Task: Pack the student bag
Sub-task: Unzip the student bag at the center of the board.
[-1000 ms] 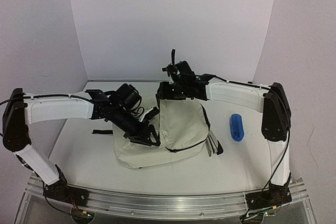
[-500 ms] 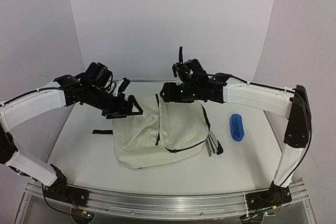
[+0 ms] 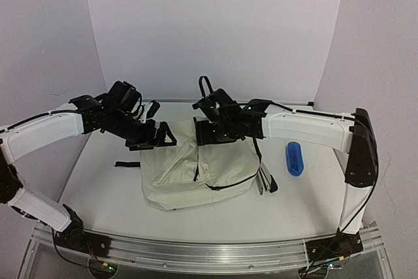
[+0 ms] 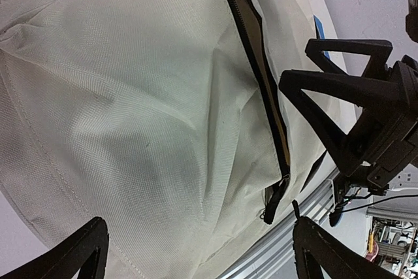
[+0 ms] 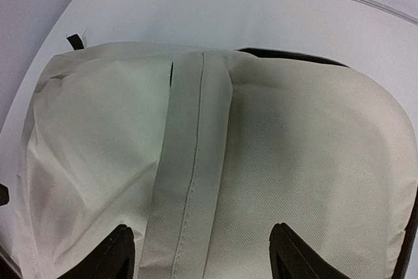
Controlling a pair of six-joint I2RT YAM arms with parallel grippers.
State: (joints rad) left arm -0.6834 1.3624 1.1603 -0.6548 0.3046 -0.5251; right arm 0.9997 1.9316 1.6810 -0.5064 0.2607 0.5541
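lying below both open jaws, student bag [image 3: 189, 176]

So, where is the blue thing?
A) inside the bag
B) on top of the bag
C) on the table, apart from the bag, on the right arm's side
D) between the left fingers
C: the blue thing lies on the bare table, with a clear gap between it and the bag.
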